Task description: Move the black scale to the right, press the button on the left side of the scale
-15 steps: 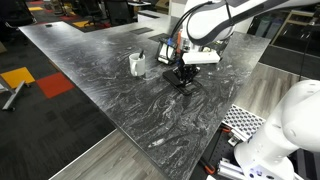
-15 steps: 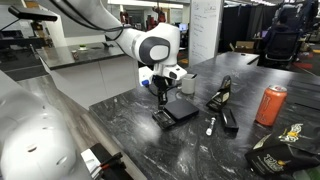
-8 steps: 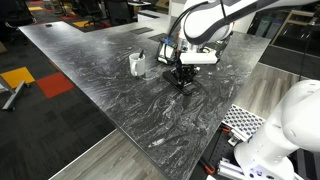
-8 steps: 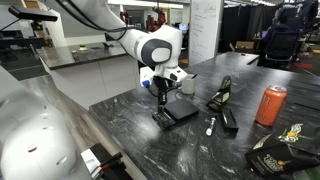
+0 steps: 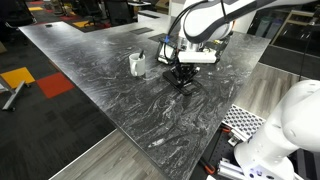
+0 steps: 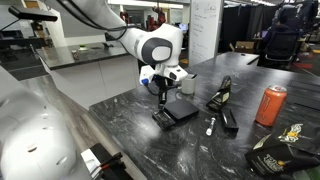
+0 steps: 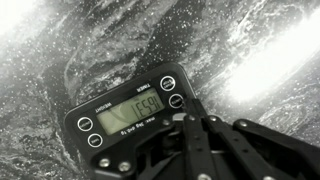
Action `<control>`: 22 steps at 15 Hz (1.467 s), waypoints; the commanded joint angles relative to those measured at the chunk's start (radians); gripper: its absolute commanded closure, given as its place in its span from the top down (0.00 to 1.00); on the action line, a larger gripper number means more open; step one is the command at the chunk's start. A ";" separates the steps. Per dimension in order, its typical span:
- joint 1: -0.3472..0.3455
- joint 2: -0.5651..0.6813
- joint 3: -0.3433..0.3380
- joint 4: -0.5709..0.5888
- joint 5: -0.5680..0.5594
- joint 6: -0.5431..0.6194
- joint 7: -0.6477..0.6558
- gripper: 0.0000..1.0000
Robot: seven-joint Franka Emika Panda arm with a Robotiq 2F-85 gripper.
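dark marbled table (image 6: 128, 128), black scale (image 6: 180, 111), orange can (image 6: 270, 104)

Dark marbled table (image 5: 80, 70); grey plank floor (image 5: 120, 155), seemingly.

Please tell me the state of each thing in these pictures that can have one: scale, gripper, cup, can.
black scale: flat on the table, display lit and showing digits.
gripper: shut, tips low over the scale's button panel; contact cannot be told.
white cup: upright, apart from the scale.
orange can: upright; opened or not cannot be told.
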 commanded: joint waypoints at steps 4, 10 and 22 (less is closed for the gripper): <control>-0.016 -0.019 0.003 0.006 -0.004 -0.054 0.055 0.00; -0.016 -0.005 -0.003 0.006 0.001 -0.080 0.064 0.00; 0.014 0.148 -0.053 0.040 0.156 -0.015 -0.099 0.00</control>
